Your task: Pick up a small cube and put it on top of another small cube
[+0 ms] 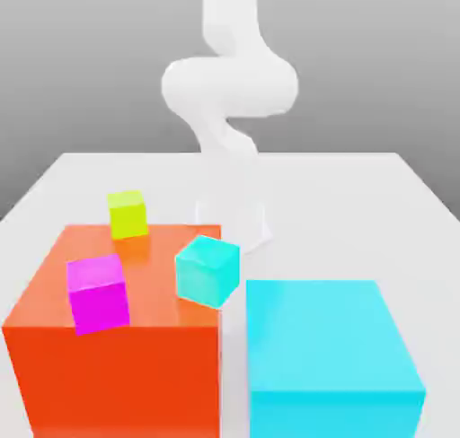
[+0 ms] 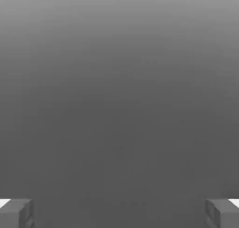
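Three small cubes rest on the top of a large orange block [image 1: 117, 373]. A yellow-green cube [image 1: 128, 214] stands at its far edge. A magenta cube [image 1: 97, 293] sits near the front, toward the exterior view's left. A teal cube [image 1: 207, 270] sits turned at the block's edge on the exterior view's right, slightly past the rim. In the hand view my gripper [image 2: 119, 213] is open, its grey fingertips [image 2: 16, 213] far apart with only plain grey background between them. None of the cubes is near the fingers.
A large cyan block [image 1: 328, 355] stands on the white table [image 1: 359, 203] beside the orange block, on the exterior view's right, with a narrow gap between them. The white arm [image 1: 229, 86] rises behind the blocks at the table's middle.
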### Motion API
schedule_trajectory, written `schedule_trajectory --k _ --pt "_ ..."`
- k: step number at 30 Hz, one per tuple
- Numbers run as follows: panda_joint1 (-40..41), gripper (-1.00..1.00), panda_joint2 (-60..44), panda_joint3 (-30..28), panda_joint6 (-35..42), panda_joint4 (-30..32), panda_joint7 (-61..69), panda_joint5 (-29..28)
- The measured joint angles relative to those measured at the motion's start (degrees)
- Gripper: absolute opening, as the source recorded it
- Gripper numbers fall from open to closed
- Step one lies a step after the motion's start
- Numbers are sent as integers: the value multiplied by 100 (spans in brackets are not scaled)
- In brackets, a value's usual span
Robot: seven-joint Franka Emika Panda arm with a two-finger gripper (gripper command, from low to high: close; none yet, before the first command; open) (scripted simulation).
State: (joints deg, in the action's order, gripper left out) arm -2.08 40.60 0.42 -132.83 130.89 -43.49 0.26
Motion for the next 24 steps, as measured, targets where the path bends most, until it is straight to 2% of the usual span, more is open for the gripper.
schedule_trajectory --k 14,24 --pt "-972 0 -2939 491 -591 -503 1241 43" --pt "-1676 0 -5034 884 -1003 -860 1821 -355"
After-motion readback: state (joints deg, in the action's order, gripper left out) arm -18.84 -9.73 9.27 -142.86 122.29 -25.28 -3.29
